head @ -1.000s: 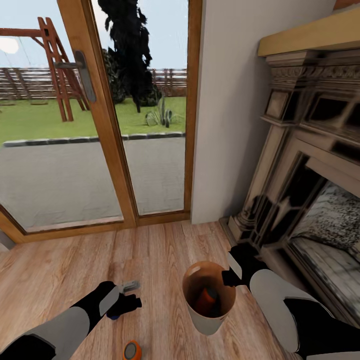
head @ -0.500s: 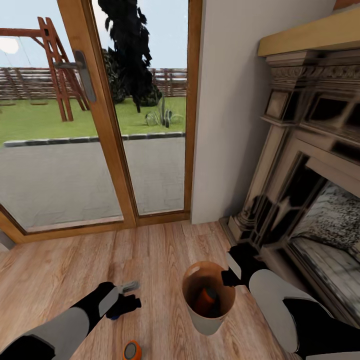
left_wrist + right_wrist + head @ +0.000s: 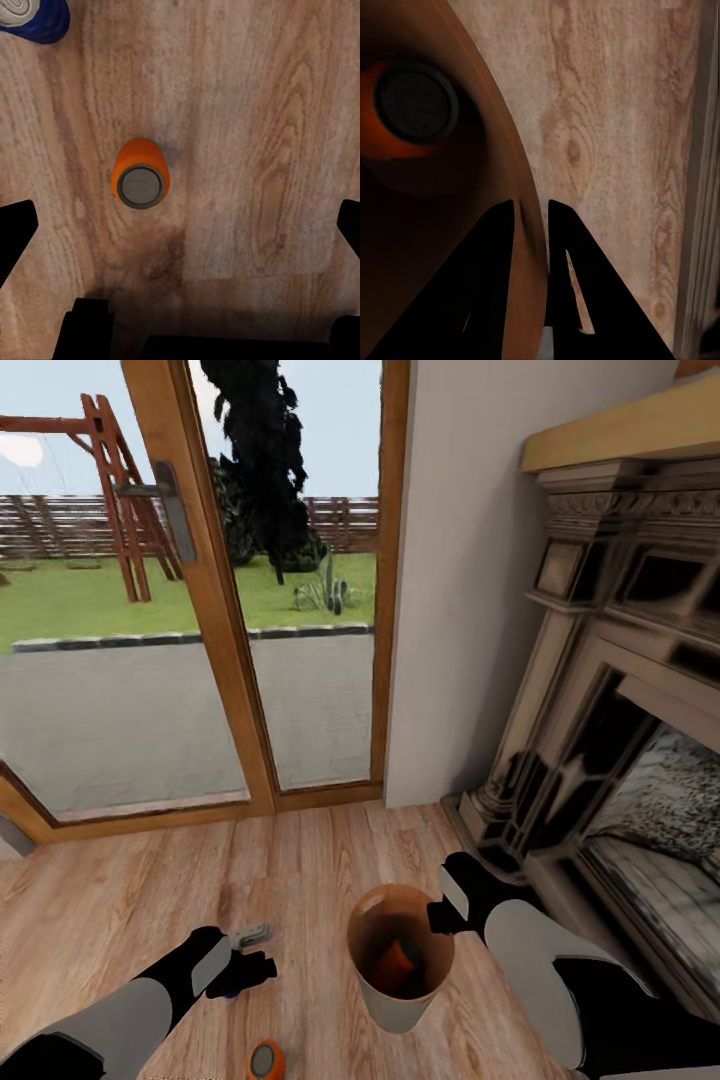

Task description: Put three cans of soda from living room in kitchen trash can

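The tash can (image 3: 392, 1003), pale outside and glossy brown inside, stands on the wood floor before the fireplace. My right gripper (image 3: 437, 917) is shut on its rim; in the right wrist view the two fingers (image 3: 499, 255) pinch the brown wall (image 3: 506, 161). One orange can of soda (image 3: 401, 958) lies inside it (image 3: 411, 105). A second orange can (image 3: 265, 1061) stands upright on the floor (image 3: 139, 180). My left gripper (image 3: 248, 958) hovers open above the floor (image 3: 182, 229), with the dark blue can (image 3: 31, 16) just beside it (image 3: 231, 990).
Wood-framed glass doors (image 3: 205, 610) fill the far left, with a white wall (image 3: 460, 580) beside them. The ornate dark-and-cream fireplace (image 3: 610, 690) runs along the right, close to my right arm. Open wood floor (image 3: 310, 860) lies between doors and bin.
The view has shifted slightly. My right gripper has drawn the tash can a little to the left. The left gripper has barely moved.
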